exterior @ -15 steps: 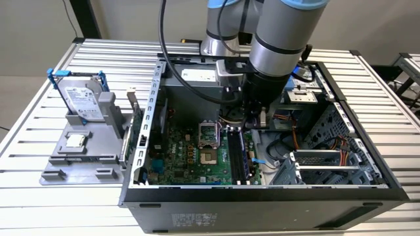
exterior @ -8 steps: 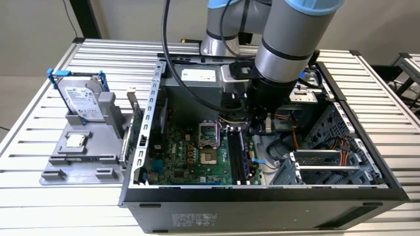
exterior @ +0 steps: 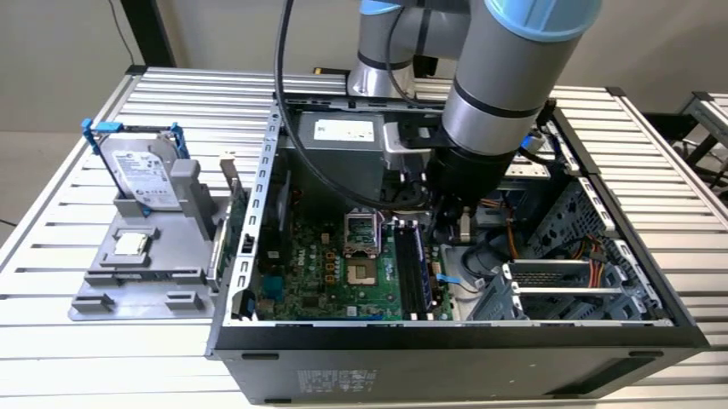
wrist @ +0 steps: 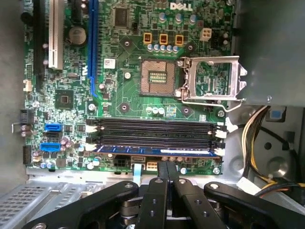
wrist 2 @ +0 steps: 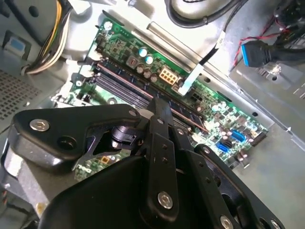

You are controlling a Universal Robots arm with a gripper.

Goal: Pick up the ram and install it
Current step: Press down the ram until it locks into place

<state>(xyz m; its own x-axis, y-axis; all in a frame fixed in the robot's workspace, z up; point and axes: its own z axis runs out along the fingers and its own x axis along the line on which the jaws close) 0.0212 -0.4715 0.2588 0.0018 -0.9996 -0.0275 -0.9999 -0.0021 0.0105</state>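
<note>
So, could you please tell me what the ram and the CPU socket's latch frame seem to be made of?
The ram looks like blue circuit board with a glossy sheen along its slotted edge. The latch frame looks like bare metal: silvery, bright, thin stamped edges.

- exterior view: bright, even room light, pale slatted table (exterior: 91, 341) nearly washed out.
- computer case (exterior: 455, 358) interior sits in shadow.
- second wrist view: glare on bare metal, soft blur.
</note>
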